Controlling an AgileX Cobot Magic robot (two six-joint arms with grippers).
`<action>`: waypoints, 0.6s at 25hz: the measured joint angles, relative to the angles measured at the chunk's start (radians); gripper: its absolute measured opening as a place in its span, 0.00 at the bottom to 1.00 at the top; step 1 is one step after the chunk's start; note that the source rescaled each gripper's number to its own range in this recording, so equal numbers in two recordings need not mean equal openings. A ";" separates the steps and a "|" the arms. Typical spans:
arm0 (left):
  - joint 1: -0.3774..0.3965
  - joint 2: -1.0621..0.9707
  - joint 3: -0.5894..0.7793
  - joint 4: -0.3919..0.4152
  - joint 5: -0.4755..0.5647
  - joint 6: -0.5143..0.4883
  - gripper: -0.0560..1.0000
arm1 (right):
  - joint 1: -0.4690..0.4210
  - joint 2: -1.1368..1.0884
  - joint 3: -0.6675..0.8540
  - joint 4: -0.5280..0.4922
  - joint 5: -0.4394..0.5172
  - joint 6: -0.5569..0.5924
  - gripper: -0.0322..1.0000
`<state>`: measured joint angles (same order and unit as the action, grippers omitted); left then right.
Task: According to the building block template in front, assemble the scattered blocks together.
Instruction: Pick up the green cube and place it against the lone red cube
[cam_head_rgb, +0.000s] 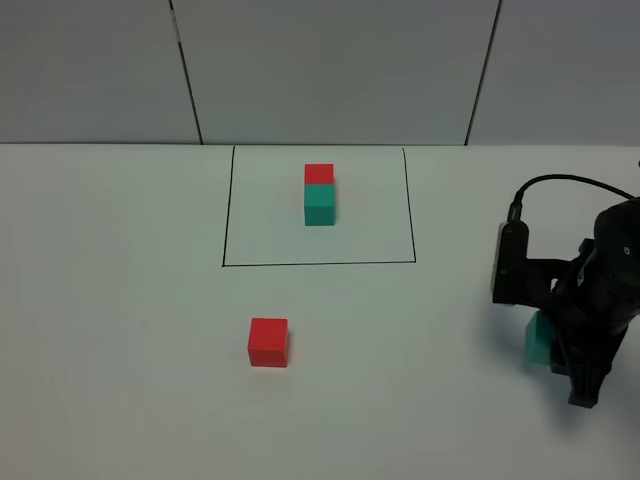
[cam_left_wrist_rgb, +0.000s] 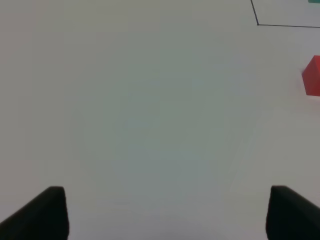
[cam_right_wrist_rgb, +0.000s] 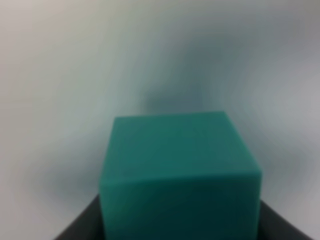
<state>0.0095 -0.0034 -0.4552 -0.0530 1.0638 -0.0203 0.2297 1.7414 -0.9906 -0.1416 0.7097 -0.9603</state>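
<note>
"Exterior high view first: what was on the tabletop (cam_head_rgb: 120, 380)?" asked the listener.

"A white surface with a thin black rectangle (cam_head_rgb: 228, 205) drawn toward the back," said the describer. "Inside it sat the building block template (cam_head_rgb: 320, 192): a red cube at the far side touching a teal-green cube of the same size at the near side."

"And the loose blocks?"

"The red block (cam_head_rgb: 268, 342) lay alone outside the rectangle, on the near side of its front line and a little left of the template. The teal-green block (cam_head_rgb: 538, 342) was well apart from it, far to the right, held in the right tool (cam_head_rgb: 565, 355)."

"Was that tool closed?"

"Yes, it was clamped on the teal-green block. In the right wrist view the block filled the lower middle, with a dark finger (cam_right_wrist_rgb: 80, 231) showing at each lower corner. The block was held clear of the tabletop."

"And the other arm?"

"It did not appear in the exterior high view. In the left wrist view the left tool (cam_left_wrist_rgb: 165, 215) had its two dark fingers spread wide over bare tabletop, with nothing between them. The red block showed at that picture's edge, well away from the fingers."
</note>
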 joint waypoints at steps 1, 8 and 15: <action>0.000 0.000 0.000 0.000 0.000 0.000 0.91 | 0.008 0.000 -0.008 0.005 0.002 0.000 0.04; 0.000 0.000 0.000 0.000 0.000 0.000 0.91 | 0.106 0.057 -0.111 -0.008 0.024 0.087 0.04; 0.000 0.000 0.000 0.000 0.000 0.000 0.91 | 0.209 0.199 -0.279 -0.072 0.145 0.199 0.04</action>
<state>0.0095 -0.0034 -0.4552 -0.0530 1.0638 -0.0203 0.4383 1.9408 -1.2697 -0.2133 0.8547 -0.7612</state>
